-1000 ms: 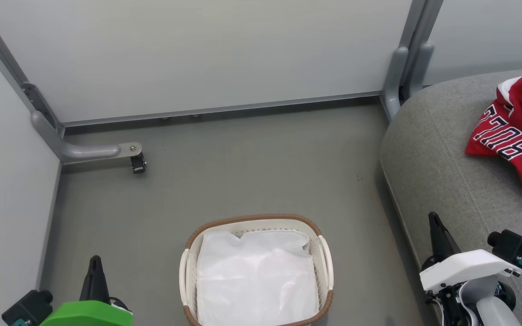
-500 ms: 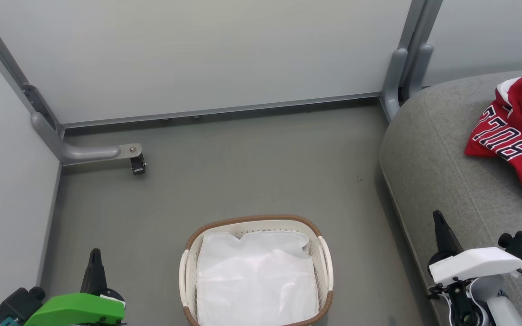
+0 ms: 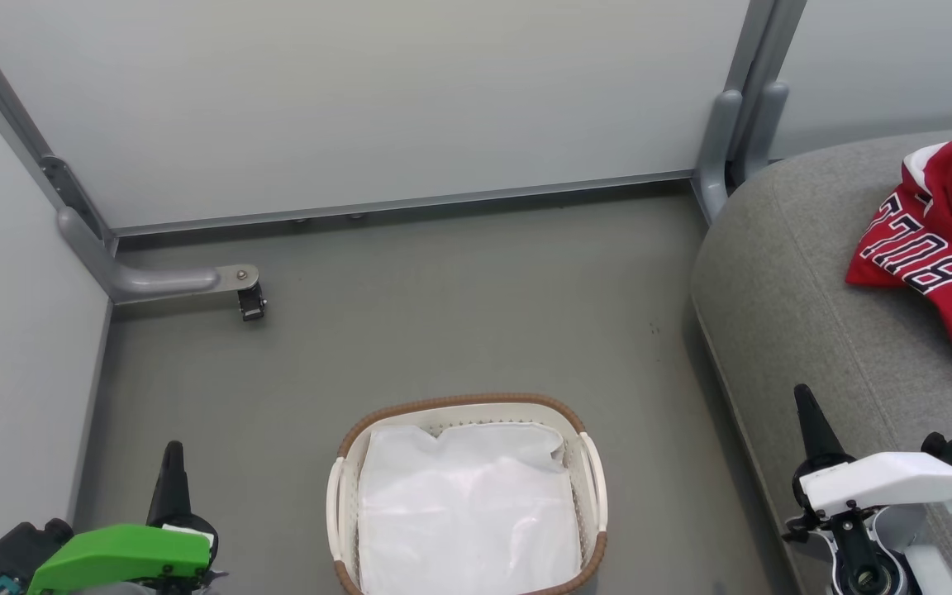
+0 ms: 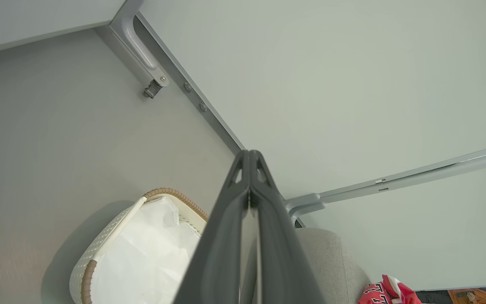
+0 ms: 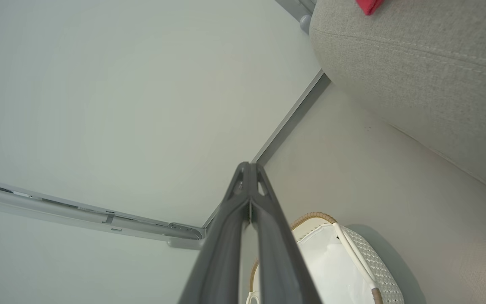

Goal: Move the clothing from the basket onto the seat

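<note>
While left gripper [image 3: 172,456] and right gripper [image 3: 803,398] stand pinched together, basket [image 3: 459,402], bottom centre, contains white sheet [image 3: 468,512]; clothing [image 3: 943,248], right edge on seat [image 3: 790,297], runs top-to-bottom, lettering inverted.

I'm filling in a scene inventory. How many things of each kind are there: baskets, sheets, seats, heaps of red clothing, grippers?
basket: 1
white sheet: 1
seat: 1
heap of red clothing: 1
grippers: 2, the left gripper and the right gripper
Total: 6
</note>
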